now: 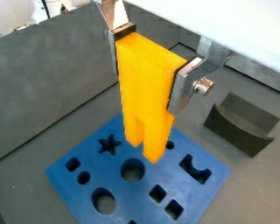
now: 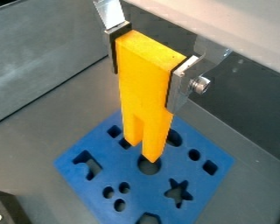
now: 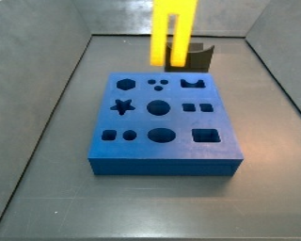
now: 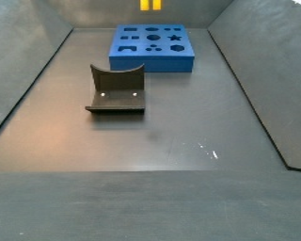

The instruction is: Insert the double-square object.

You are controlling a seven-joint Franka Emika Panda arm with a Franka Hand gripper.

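The hand point(image 1: 154, 61) grips the yellow prism point(image 1: 146, 96) upright above the blue board point(image 1: 136, 179); the dark curved block point(image 1: 241, 122) sits well apart on the counter point(image 4: 179, 141).

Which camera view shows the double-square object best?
A wrist view: the double-square object shows full-length, held between the gripper fingers above the blue board. Side views crop it at the top edge.

Light is even and fairly bright from above, with soft shadows only. A pale glare patch lies on the grey surface point(image 4: 206, 151) in a side view. Both wrist views look slightly soft, perhaps blurred, and overexposed white behind the fingers point(image 1: 188, 80).
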